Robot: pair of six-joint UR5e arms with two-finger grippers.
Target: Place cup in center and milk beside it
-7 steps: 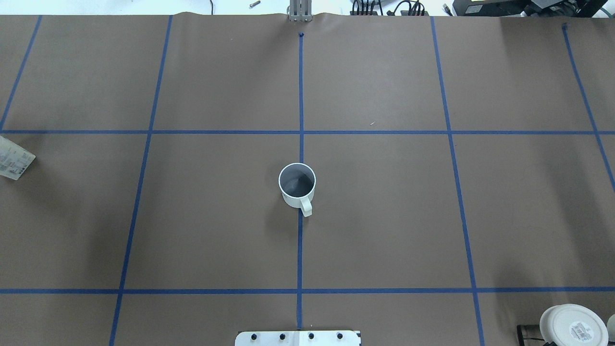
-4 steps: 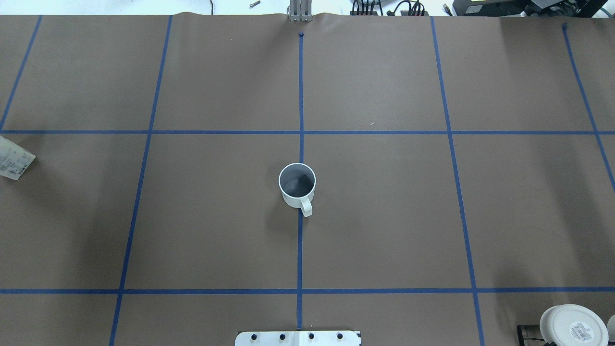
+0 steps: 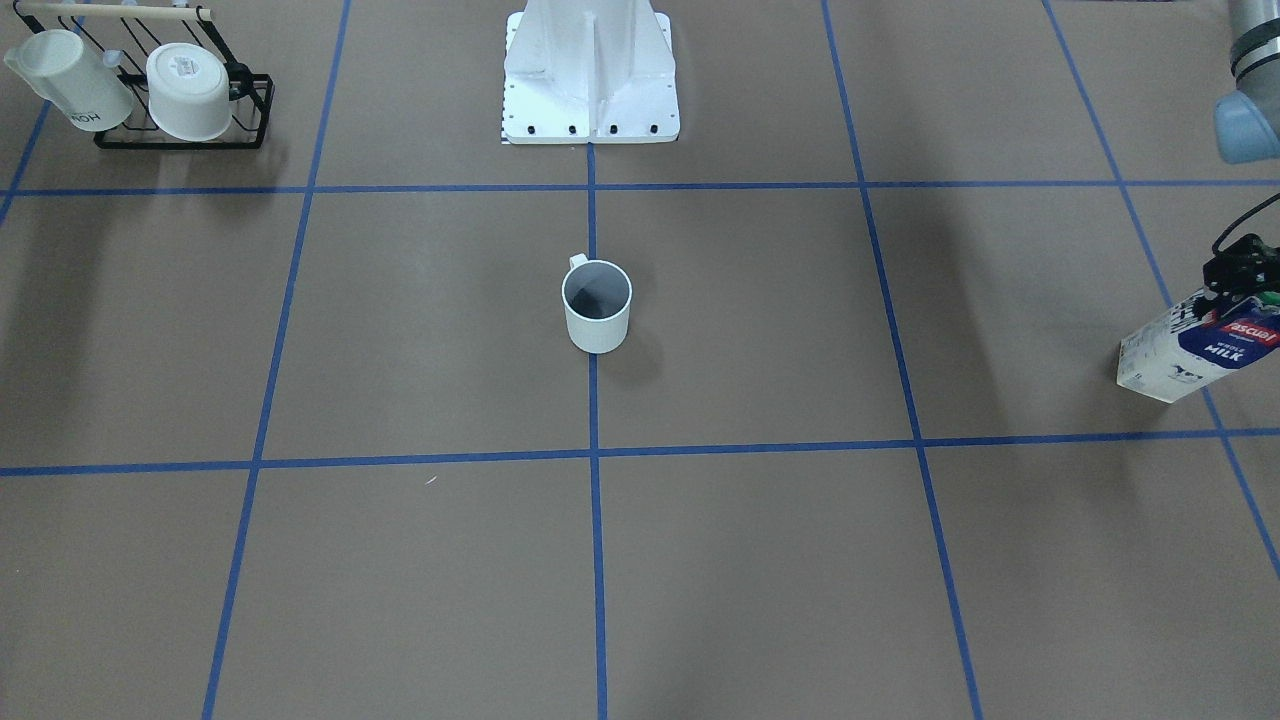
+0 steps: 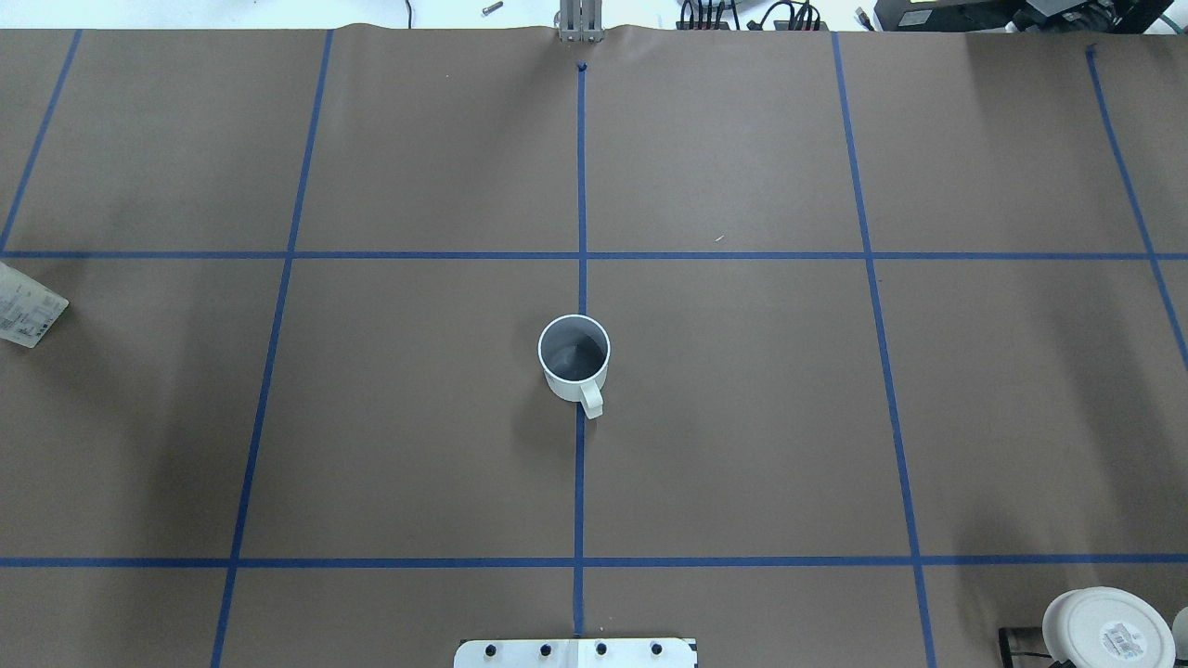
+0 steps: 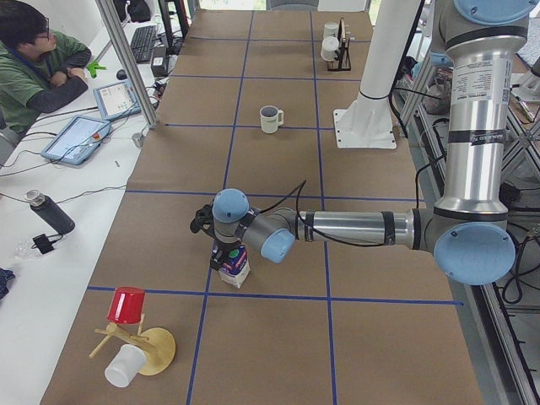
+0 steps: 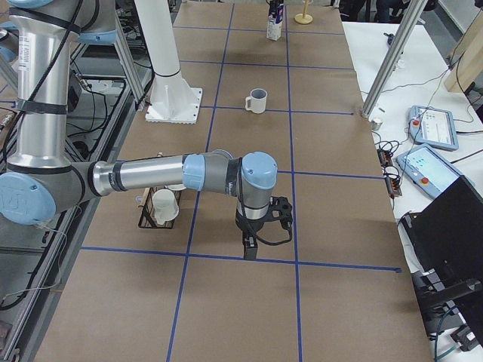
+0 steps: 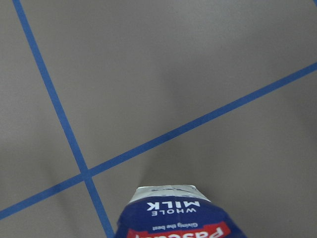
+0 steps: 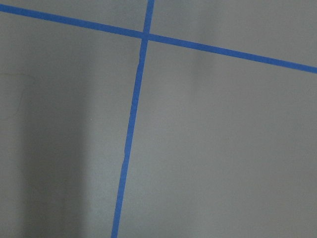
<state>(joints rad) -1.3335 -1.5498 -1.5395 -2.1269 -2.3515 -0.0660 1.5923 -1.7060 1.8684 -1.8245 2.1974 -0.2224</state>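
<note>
The cup (image 4: 574, 357), a small plain white mug, stands upright on the centre tape line of the brown surface (image 4: 742, 417); it also shows in the front view (image 3: 597, 305). The milk (image 3: 1195, 345) stands far to my left, near a tape crossing. Only its corner shows in the overhead view (image 4: 28, 315). My left gripper (image 3: 1238, 272) is around the carton's top and is only starting to close; the left wrist view shows the carton (image 7: 178, 213) right under the camera. My right gripper (image 6: 250, 243) points down over bare table near the mug rack; I cannot tell if it is open.
A black rack (image 3: 180, 140) holding two other white mugs stands at my near right. The robot's white base (image 3: 590, 80) is behind the cup. A wooden stand with a red cup (image 5: 126, 304) is beyond the milk. An operator (image 5: 34, 59) sits at the side desk.
</note>
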